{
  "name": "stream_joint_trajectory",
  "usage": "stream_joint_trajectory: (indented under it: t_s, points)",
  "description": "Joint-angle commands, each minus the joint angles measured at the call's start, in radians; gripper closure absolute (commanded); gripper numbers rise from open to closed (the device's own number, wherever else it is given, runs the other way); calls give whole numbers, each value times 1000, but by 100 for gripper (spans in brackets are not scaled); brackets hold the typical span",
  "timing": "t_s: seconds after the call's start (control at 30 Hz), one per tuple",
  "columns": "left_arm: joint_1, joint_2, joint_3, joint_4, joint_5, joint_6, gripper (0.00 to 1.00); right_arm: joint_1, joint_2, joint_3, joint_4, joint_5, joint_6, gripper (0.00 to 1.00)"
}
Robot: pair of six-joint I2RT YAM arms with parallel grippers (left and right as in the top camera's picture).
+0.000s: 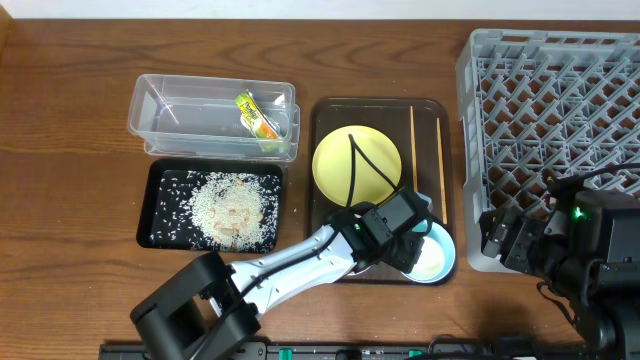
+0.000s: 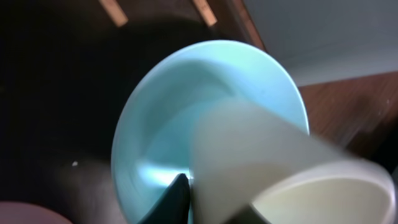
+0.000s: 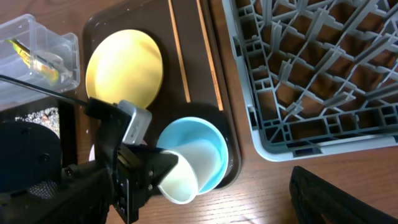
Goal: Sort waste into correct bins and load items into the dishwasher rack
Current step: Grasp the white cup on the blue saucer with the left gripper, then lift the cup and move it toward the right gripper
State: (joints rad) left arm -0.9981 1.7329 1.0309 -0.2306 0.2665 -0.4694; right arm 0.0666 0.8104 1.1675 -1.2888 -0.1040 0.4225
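My left gripper point(image 1: 413, 243) is shut on the small white cup point(image 3: 180, 179) and holds it tilted over the light blue bowl point(image 3: 208, 140), which sits at the front right corner of the brown tray point(image 1: 325, 115). In the left wrist view the cup point(image 2: 267, 162) fills the frame in front of the bowl point(image 2: 161, 118). The yellow plate point(image 1: 357, 163) and two chopsticks point(image 1: 412, 140) lie on the brown tray. My right gripper point(image 1: 500, 238) is open and empty by the front left corner of the grey rack point(image 1: 560, 110). I cannot make out the white bowl.
The clear tub point(image 1: 150, 120) at the back left holds the green-and-orange wrapper point(image 1: 257, 115). The black tray point(image 1: 158, 185) in front of it holds the rice point(image 1: 235, 205). The rack point(image 3: 311, 68) stands at the right edge of the table.
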Motion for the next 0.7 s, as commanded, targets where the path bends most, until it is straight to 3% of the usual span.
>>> stream_joint_trajectory:
  t_s: [0.0,0.27,0.37,0.5,0.67]
  points:
    - [15,-36,39,-21,-16,1,89,-11,-1,14,-8,2,11,11]
    - [116,-241,58,-149,-11,1,91,-11,-1,14,-9,2,11,10]
    - [194,-341,58,-204,63,1,93,-11,-1,14,5,-6,-23,10]
    - [357,-470,58,-225,333,9,94,-11,-1,14,56,-167,-234,11]
    - [587,-567,58,-192,805,23,94,-8,1,14,151,-674,-515,10]
